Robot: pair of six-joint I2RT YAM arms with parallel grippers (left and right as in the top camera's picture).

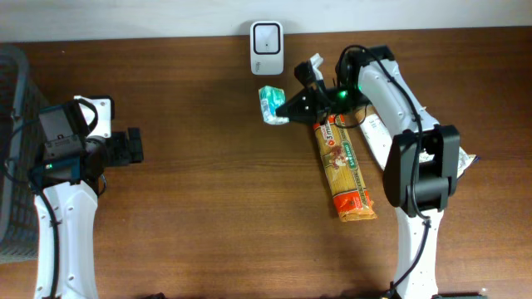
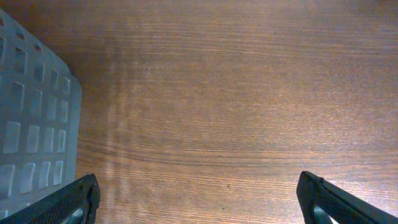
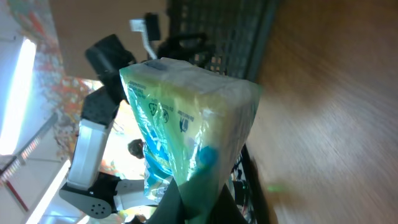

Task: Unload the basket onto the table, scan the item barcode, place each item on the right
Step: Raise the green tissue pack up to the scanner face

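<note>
Overhead view. Two white-and-black arms, one on each side of the frame. One white boxy scanner stands at top centre, against the far edge of the table. One green-and-white soft plastic packet sits just below the scanner and a little right of it, pinched at its right edge by the right pincer, whose jaws are closed on it. One long orange pasta bag lies flat right of centre, running down the frame. Pale wrappers lie partly under the right arm; I cannot count them. One grey plastic mesh basket is at the left edge. The left pincer is at mid-left, pointing right, holding nothing. The surface is a dark brown wood-grain table.

Left wrist view. Two black fingertips show in the bottom corners, spread wide over bare wood. One perforated basket wall fills the left edge.

Right wrist view. The one packet fills the centre, with recycling marks on its film. Two dark fingers clamp its lower end. Behind it are the other arm, the dark basket and wood at right. The room at far left is a bright, blurred strip.
</note>
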